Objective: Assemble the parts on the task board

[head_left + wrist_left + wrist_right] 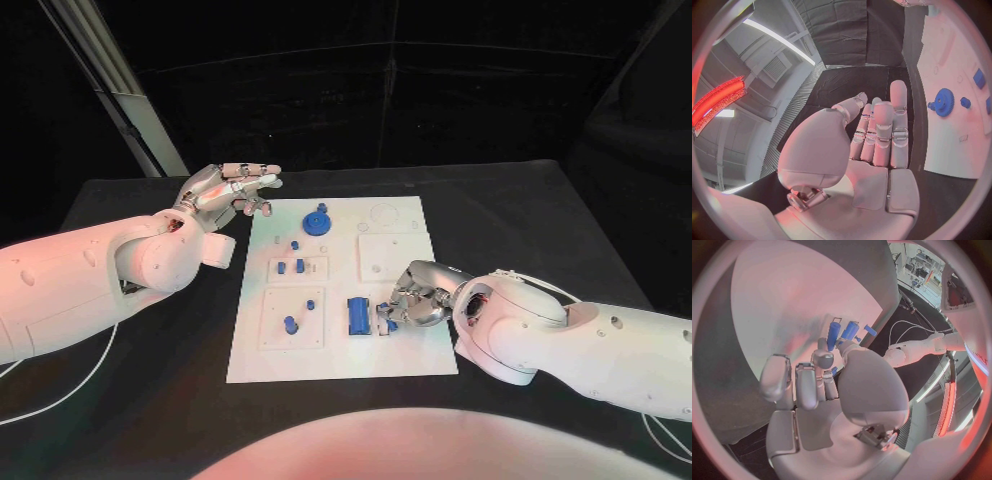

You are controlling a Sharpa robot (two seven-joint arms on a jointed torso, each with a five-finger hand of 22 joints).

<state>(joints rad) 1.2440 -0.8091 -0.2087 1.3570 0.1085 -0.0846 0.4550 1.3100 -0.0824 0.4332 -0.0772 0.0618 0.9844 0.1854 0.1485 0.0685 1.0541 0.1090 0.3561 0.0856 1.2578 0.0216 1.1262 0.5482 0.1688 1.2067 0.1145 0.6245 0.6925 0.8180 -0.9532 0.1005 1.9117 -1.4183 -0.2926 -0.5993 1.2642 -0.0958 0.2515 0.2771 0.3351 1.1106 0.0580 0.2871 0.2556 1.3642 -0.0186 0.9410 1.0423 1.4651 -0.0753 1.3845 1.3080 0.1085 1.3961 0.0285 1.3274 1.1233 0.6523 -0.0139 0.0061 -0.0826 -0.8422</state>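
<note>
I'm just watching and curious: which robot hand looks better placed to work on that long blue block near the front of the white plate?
The right robot hand. It sits over the white plate, right beside the long blue block. The left robot hand hovers open off the plate's far corner.

**Sharpa robot: white arms, silver hands**

Both arms wear smooth, glossy white shells, bulging at the rounded joints. The left arm [87,275] has a boxy white cuff near the wrist; the right arm [577,340] shows small dark screw holes along its shell. Each ends in a silver metal hand, left hand [231,190] and right hand [411,295], with segmented fingers and pale pads. A thin white cable trails at 8 o'clock.
</note>
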